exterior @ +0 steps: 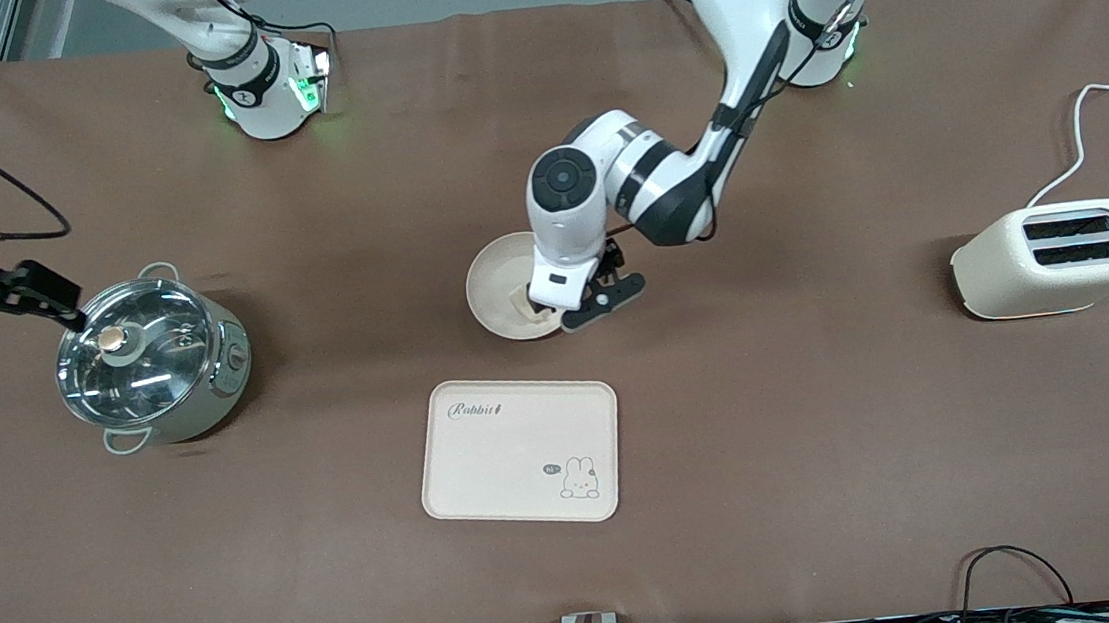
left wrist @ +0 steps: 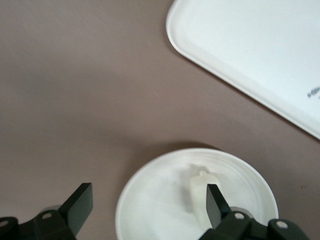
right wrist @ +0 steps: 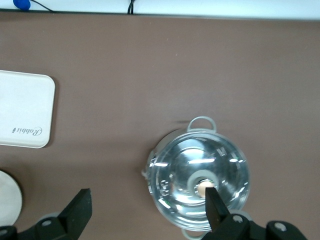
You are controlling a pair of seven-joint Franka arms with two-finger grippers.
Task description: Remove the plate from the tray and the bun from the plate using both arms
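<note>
The round cream plate (exterior: 492,282) lies near the table's middle, with the small pale bun (exterior: 524,306) on it. In the left wrist view the bun (left wrist: 199,190) lies on the plate (left wrist: 160,205), partly covered by one finger. My left gripper (exterior: 574,305) (left wrist: 149,195) hangs open low over the plate. One finger is by the bun and the other is over bare table outside the rim. My right gripper (exterior: 62,304) (right wrist: 148,196) is open above the steel pot's edge at the right arm's end, holding nothing.
A rectangular cream tray (exterior: 519,450) (left wrist: 250,60) (right wrist: 25,115) with a rabbit drawing lies nearer the front camera than the plate. A lidded steel pot (exterior: 152,357) (right wrist: 200,175) stands at the right arm's end, and a cream toaster (exterior: 1057,257) with its cord stands at the left arm's end.
</note>
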